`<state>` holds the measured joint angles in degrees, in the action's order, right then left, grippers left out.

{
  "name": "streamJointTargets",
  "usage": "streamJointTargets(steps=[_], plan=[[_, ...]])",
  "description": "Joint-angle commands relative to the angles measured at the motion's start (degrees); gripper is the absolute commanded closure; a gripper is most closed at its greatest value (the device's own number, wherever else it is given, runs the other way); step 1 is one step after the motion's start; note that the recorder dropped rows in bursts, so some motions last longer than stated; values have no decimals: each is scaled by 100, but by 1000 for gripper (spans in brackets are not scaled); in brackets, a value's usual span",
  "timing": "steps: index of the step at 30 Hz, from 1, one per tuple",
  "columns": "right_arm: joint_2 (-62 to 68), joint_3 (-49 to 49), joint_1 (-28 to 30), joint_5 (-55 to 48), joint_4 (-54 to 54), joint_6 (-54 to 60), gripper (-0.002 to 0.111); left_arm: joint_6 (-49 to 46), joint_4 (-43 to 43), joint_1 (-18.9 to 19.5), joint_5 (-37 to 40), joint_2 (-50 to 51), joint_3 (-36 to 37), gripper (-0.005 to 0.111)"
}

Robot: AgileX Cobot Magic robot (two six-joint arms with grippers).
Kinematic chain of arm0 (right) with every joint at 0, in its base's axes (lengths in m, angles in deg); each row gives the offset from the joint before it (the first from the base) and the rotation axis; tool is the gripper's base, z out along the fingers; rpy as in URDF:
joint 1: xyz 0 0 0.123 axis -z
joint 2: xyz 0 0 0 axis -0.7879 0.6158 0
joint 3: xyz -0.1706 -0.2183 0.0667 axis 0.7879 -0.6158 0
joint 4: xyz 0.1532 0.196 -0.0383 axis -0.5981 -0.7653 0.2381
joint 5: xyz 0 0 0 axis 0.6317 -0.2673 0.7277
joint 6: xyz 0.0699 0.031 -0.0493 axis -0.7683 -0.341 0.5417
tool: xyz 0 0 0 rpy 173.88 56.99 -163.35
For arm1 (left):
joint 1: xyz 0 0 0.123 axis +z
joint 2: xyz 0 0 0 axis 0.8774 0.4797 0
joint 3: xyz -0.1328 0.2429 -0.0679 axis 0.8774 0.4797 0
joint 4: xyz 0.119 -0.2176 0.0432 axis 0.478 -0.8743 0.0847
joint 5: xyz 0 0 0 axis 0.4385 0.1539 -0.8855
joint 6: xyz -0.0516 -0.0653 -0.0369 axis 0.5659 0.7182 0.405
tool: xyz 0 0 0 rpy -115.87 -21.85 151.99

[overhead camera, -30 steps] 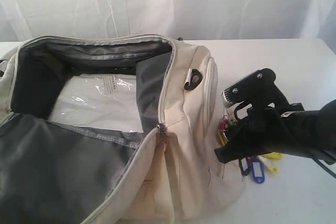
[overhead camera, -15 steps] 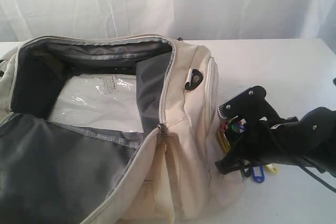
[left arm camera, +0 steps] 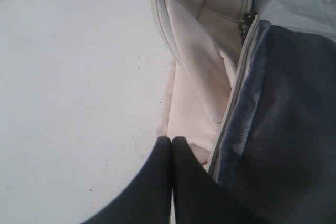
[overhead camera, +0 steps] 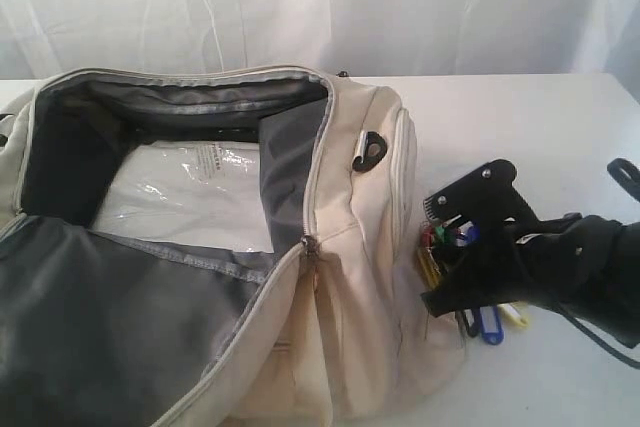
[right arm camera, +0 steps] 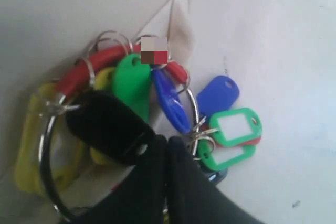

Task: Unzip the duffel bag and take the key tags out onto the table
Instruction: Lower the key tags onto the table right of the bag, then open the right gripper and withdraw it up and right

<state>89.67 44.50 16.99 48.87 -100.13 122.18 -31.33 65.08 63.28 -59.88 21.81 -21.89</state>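
Note:
The cream duffel bag [overhead camera: 350,247] lies unzipped, its grey lining showing. The key tags [overhead camera: 488,325] rest on the table [overhead camera: 520,117] against the bag's right end. In the right wrist view the key tags [right arm camera: 131,85] are red, green, blue, yellow and black on metal rings. My right gripper [overhead camera: 430,302] is shut, and its tips [right arm camera: 167,139] sit in the middle of the bunch with nothing visibly pinched. Beside the bag's [left arm camera: 199,51] open zip edge, well above the table [left arm camera: 68,77], my left gripper [left arm camera: 171,139] is shut and holds nothing. It is out of the exterior view.
A clear plastic packet with a white printed label [overhead camera: 190,192] lies inside the open bag. The zip slider [overhead camera: 308,245] sits at the near end of the opening. White curtains hang behind the table. Bare tabletop [overhead camera: 560,377] extends to the right of the bag.
My right arm dropped lower over the key tags, then shifted slightly right. The tags on the table and the bag stayed in place. Both grippers remained shut.

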Motion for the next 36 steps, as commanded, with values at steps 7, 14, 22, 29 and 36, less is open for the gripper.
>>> streamJointTargets(steps=[7, 14, 22, 29, 36], plan=[[598, -14, 68, 576, -296, 64, 108, 39, -41, 20, -22, -24, 19, 107], [988, -14, 78, 684, -576, 103, 108, 39, -41, 20, -22, -24, 19, 107], [1031, -24, 285, 1010, -2154, 1652, 108, 39, -41, 20, -22, -24, 19, 107], [840, -24, 310, 967, -2572, 2102, 108, 39, -41, 20, -22, -24, 19, 107], [53, -24, 310, 423, -1439, 1222, 108, 39, -41, 20, -22, -24, 19, 107]])
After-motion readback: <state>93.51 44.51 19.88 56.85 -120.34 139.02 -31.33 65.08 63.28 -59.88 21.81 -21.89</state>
